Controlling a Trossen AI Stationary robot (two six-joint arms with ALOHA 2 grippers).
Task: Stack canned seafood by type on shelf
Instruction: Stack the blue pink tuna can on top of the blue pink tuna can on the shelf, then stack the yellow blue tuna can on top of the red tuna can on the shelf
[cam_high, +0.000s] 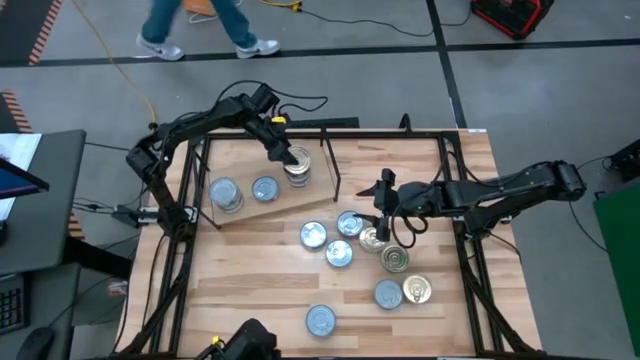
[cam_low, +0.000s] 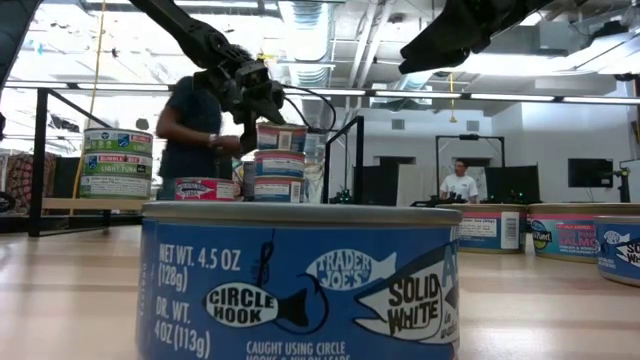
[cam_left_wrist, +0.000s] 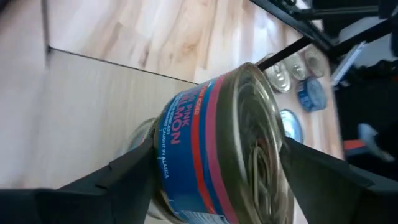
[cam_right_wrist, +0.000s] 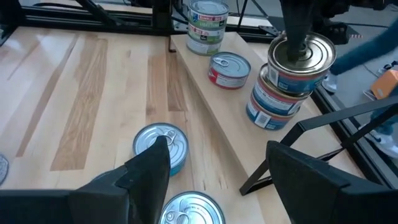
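On the light plywood shelf (cam_high: 262, 206) angled across the far left of the butcher-block tabletop (cam_high: 250, 290), the left gripper (cam_high: 287, 156) stands directly over a pile of pink salmon tins (cam_high: 297, 172), its fingers spread to either side of the top tin (cam_left_wrist: 217, 149) and pinching it. In the left wrist view the blue-and-red label fills the gap between the two dark fingers; the right wrist view shows the gripper pressed down on that tin's gold lid (cam_right_wrist: 303, 53), the uppermost of three (cam_right_wrist: 283, 84).

Two other piles share the board: a lone red-banded tin (cam_right_wrist: 229, 69) beside the salmon stack, and a taller stack of green-labelled tuna (cam_right_wrist: 206, 25) toward the shelf's far end. A thin black rod frame (cam_high: 333, 160) rises from the shelf's edge just beside the salmon pile.

The right gripper (cam_high: 385, 205) hangs over the middle of the table with its fingers parted and nothing between them, above a loose cluster of tins (cam_high: 360, 240): silver-lidded ones (cam_high: 314, 235) nearest the shelf, gold-lidded ones (cam_high: 396, 260) on the right-arm side. One more blue-labelled tin (cam_high: 320, 320) sits alone near the front edge, and it fills the foreground of the low view (cam_low: 300, 285).

Beyond the table, a person (cam_low: 200, 120) stands behind the shelf, and another (cam_low: 460, 182) is farther back in the room.
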